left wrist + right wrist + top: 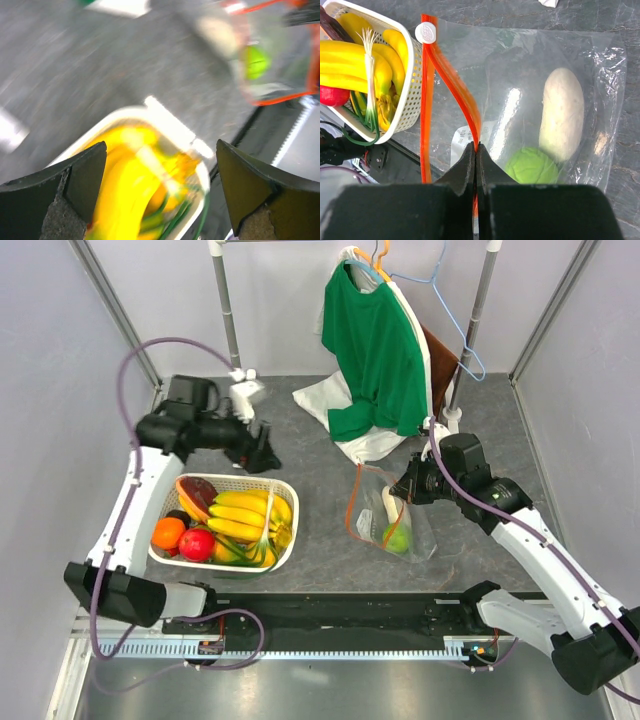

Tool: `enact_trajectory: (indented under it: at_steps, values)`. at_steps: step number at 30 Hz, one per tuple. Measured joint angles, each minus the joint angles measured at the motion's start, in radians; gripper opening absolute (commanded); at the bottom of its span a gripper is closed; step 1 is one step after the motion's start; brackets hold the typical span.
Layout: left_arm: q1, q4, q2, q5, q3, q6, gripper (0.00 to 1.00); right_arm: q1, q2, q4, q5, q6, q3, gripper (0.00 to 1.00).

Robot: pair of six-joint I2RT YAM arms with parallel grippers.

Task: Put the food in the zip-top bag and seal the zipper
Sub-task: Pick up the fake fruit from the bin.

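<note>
The white basket (292, 528) of bananas (245, 515) sits near left. Right of it lies the zip-top bag (520, 65), holding radish (563, 115) and cabbage (532, 167). My right gripper (476, 147) is clamped on its zipper (426, 100); my left gripper (160, 150) hangs spread wide over the basket's far corner.

Your dark grey marbled tabletop (320, 545) sits boxed in by pale lilac walls (50, 360); at the back, a metal garment rack (228, 315) holds a green T-shirt (375, 360).
</note>
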Motion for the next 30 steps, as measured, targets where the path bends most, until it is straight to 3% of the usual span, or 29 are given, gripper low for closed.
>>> enact_trajectory:
  at_steps: [5, 10, 21, 26, 30]
  values:
    - [0.275, -0.137, -0.061, -0.079, -0.051, 0.124, 0.96, 0.000, -0.001, 0.000, -0.001, -0.004, -0.001, 0.00]
    - [0.410, -0.237, -0.126, -0.172, -0.183, 0.215, 0.97, 0.000, -0.001, 0.001, -0.001, -0.007, -0.002, 0.00]
    - [0.506, -0.328, -0.199, -0.259, -0.296, 0.373, 0.98, 0.000, -0.001, 0.002, -0.001, -0.008, -0.009, 0.00]
    - [0.505, -0.342, -0.175, -0.165, -0.295, 0.379, 0.98, 0.000, -0.001, 0.005, -0.006, -0.008, -0.026, 0.00]
    - [0.467, -0.300, -0.147, -0.118, -0.316, 0.373, 0.91, 0.000, -0.001, 0.006, -0.005, -0.008, -0.026, 0.00]
